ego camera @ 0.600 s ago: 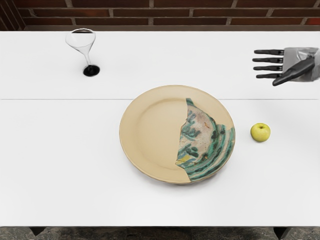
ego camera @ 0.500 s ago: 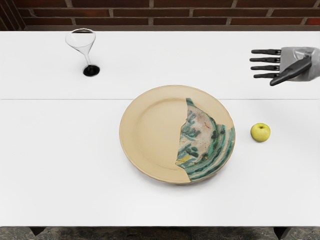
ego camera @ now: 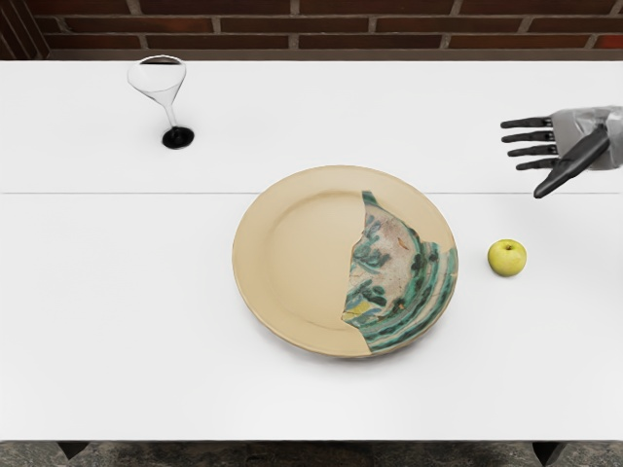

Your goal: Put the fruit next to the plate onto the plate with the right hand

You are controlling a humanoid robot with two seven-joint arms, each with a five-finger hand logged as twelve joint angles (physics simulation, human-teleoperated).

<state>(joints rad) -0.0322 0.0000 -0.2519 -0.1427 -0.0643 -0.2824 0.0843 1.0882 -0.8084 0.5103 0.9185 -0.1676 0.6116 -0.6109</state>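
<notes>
Currently the apple (ego camera: pixel 507 257) rests on the table (ego camera: pixel 117 292) just beside the right rim of the plate (ego camera: pixel 292 253), apart from it and not touching. It is small, round and yellow-green, so it will probably roll if it is nudged from one side and not enclosed. The plate lies flat near the table's centre. Its left part is plain tan, and its right part carries a green painted pattern. The patterned part lies nearest the apple, so the transfer should be a short move to the left over the rim. The right hand (ego camera: pixel 574 136) enters from the right edge, farther back on the table than the apple and well apart from it. Its fingers (ego camera: pixel 526 124) are straight and spread, pointing left, and the thumb (ego camera: pixel 569 165) angles down and left. The hand holds nothing. This released posture suits an approach, so the task is judged to be at the reach stage, with the grasp not yet made. The next move calls for bringing the hand forward over the apple and then closing the fingers around it. A glass (ego camera: pixel 163 92) stands at the far left, its bowl leaning left of its dark base in this view, well clear of the likely path. A brick wall (ego camera: pixel 292 24) runs behind the table. The left arm does not show.
</notes>
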